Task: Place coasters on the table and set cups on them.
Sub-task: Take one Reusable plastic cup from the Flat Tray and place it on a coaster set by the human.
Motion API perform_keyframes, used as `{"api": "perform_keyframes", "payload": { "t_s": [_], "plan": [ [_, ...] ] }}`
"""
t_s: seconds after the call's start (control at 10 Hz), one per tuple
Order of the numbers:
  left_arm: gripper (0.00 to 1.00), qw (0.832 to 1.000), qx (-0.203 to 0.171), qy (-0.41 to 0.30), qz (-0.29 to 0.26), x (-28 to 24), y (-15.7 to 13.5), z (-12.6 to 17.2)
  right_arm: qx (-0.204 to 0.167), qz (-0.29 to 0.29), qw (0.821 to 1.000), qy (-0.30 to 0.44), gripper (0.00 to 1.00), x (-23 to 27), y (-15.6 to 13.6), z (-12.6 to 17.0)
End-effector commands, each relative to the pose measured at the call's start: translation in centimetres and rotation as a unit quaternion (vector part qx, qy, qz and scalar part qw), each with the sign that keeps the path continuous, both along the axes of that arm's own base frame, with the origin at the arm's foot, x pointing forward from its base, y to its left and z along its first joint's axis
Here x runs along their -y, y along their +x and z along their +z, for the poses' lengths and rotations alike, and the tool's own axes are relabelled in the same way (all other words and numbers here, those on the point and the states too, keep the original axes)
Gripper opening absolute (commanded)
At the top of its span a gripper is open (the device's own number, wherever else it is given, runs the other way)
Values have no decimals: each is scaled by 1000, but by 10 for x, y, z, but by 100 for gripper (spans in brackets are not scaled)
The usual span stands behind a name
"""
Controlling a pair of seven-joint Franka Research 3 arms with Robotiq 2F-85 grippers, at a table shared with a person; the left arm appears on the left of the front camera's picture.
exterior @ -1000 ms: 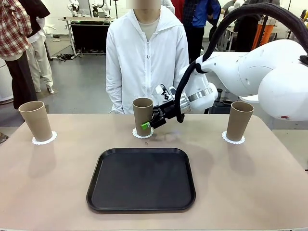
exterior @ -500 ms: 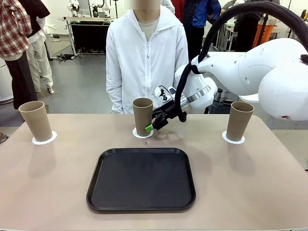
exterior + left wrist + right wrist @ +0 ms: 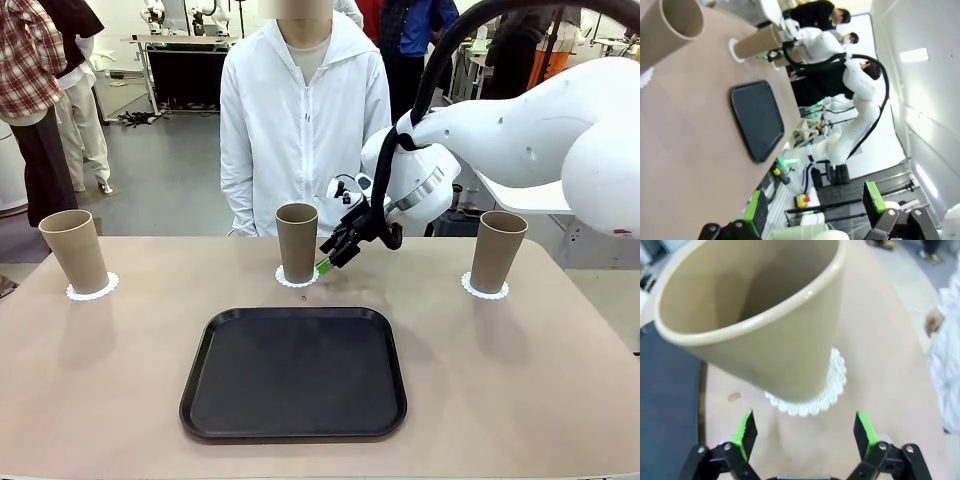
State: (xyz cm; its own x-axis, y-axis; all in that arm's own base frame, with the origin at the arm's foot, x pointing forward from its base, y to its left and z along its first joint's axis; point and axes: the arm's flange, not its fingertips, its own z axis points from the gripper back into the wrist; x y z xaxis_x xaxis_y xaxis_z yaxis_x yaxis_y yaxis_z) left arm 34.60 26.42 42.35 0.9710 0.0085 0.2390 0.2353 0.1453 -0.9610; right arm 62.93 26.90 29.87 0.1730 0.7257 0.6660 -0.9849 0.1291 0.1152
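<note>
Beige table (image 3: pixel 520 380): right gripper (image 3: pixel 335 255) spread open, empty, just beside middle cup (image 3: pixel 297 242)

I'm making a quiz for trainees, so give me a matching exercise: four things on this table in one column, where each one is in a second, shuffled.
Things
1. left cup
2. middle cup
3. right cup
4. black tray

Places
A. near middle of the table, empty
B. on a coaster by the table's right edge
C. just off the right gripper's open jaws
D. on a coaster at the far left

Pairs: 1-D, 2-C, 3-B, 4-A
</note>
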Motion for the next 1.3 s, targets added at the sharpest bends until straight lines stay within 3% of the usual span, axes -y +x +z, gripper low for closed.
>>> {"api": "perform_keyframes", "payload": {
  "t_s": [0.0,0.3,0.4,0.6,0.7,1.0,1.1,1.2],
  "plan": [
    [100,1000,3,-3,2,-1,-1,2,-11,-102,991,-82,100,9,-50,51],
    [100,1000,3,-3,2,-1,-1,2,-65,-286,942,-166,100,12,-97,120],
    [100,1000,3,-3,2,-1,-1,2,-67,-328,923,-188,100,12,-118,140],
    [100,1000,3,-3,2,-1,-1,2,-78,-356,891,-272,100,0,-155,171],
    [100,1000,3,-3,2,-1,-1,2,-75,-360,882,-293,100,-8,-169,186],
    [100,1000,3,-3,2,-1,-1,2,-88,-378,850,-357,100,-11,-181,202],
    [100,1000,3,-3,2,-1,-1,2,-99,-408,830,-367,100,-5,-177,199],
    [100,1000,3,-3,2,-1,-1,2,-75,-371,861,-339,100,-14,-202,209]
  ]
}}
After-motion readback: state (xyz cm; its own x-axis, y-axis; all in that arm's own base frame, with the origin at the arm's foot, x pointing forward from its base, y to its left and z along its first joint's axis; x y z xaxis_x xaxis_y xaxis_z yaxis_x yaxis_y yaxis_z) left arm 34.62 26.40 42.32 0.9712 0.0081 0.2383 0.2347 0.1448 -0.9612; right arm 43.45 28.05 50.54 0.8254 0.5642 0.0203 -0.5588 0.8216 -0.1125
